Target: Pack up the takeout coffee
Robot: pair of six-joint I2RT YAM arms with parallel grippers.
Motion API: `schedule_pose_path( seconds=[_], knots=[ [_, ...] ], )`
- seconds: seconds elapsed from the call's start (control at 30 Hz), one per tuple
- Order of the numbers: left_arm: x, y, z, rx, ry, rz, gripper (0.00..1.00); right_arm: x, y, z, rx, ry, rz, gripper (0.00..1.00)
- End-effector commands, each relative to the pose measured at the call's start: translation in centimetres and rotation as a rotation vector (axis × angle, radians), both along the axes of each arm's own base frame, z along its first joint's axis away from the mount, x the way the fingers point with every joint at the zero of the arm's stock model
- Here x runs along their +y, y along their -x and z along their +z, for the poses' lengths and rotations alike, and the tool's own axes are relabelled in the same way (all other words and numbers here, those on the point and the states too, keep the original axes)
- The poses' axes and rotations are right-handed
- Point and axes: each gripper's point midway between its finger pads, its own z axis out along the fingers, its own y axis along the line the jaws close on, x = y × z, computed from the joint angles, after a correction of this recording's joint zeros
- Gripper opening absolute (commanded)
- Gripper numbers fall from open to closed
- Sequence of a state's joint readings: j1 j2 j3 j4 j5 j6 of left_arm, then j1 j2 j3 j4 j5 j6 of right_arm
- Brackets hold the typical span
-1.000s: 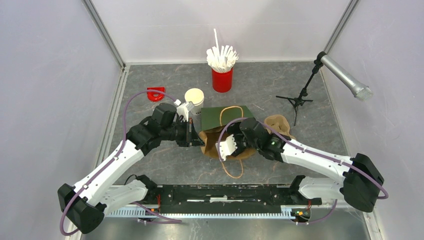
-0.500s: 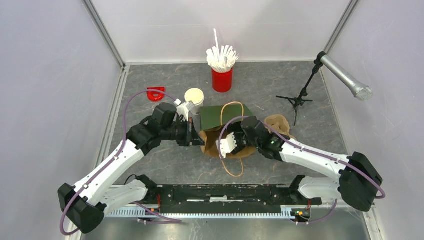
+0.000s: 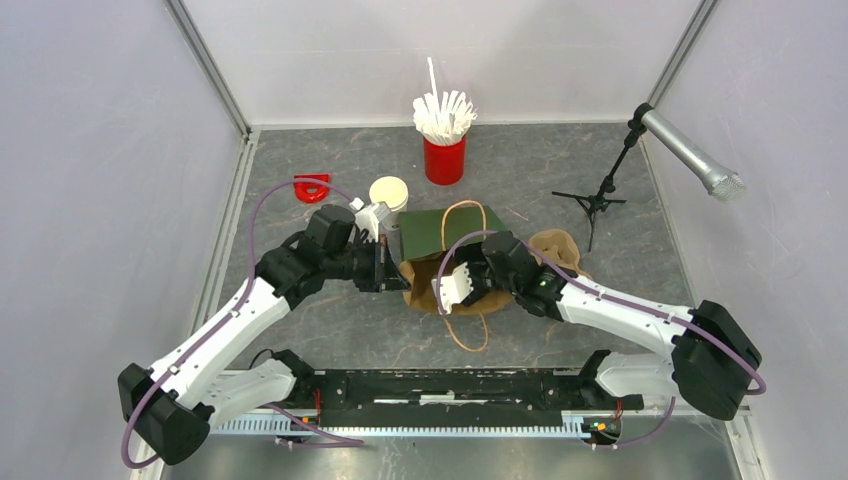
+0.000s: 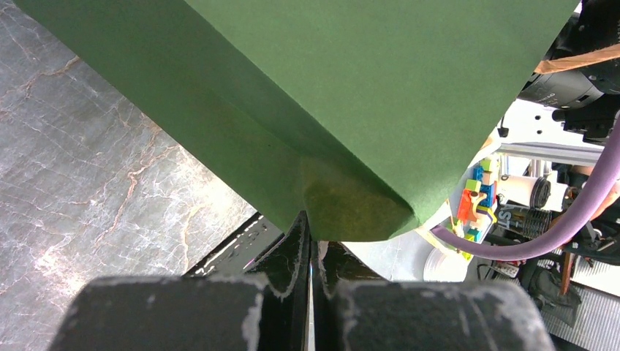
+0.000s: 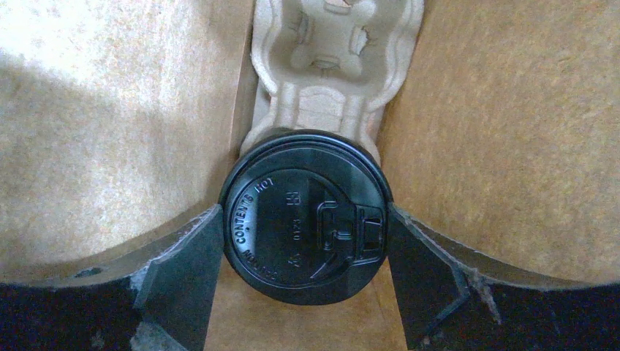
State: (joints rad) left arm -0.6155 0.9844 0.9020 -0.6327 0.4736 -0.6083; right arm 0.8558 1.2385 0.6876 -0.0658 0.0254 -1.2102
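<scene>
Your right tool (image 5: 305,219): pinching the takeout coffee (image 5: 292,197) by its black lid, inside the green paper bag (image 4: 365,88), above a pulp cup carrier (image 5: 333,66). Your left tool (image 4: 310,238): clamped on the bag's edge.

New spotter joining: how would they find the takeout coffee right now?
Start at the green bag mid-table; the right gripper reaches into its brown inside. Between its fingers is the takeout coffee, by a pulp carrier; its black lid sets it apart from the pale-topped cup outside.
</scene>
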Motion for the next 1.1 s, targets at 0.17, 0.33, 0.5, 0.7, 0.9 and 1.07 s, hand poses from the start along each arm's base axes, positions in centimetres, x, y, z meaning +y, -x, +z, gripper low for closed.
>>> schedule_pose_path(
  seconds=[0.17,0.33,0.5,0.7,0.9,1.07],
  knots=[
    [-0.8,0.2,1.5,0.005,0.050,-0.029,0.03,-1.6,0.1,-2.4,0.036,0.068,-0.022,0.62],
    [-0.9,0.2,1.4,0.009,0.051,-0.031,0.03,-1.5,0.1,-2.5,0.047,0.058,-0.035,0.62],
    [-1.0,0.1,1.4,0.009,0.052,-0.032,0.03,-1.6,0.0,-2.9,0.055,0.063,-0.039,0.62],
    [-1.0,0.2,1.2,0.013,0.052,-0.032,0.03,-1.8,-0.3,-3.2,0.058,0.064,-0.051,0.62],
    [-1.1,0.2,1.3,0.013,0.054,-0.036,0.03,-2.1,-0.5,-3.5,0.057,0.061,-0.062,0.62],
    [-1.1,0.1,1.2,0.013,0.052,-0.037,0.03,-2.3,-0.9,-3.5,0.048,0.069,-0.072,0.62]
  ],
)
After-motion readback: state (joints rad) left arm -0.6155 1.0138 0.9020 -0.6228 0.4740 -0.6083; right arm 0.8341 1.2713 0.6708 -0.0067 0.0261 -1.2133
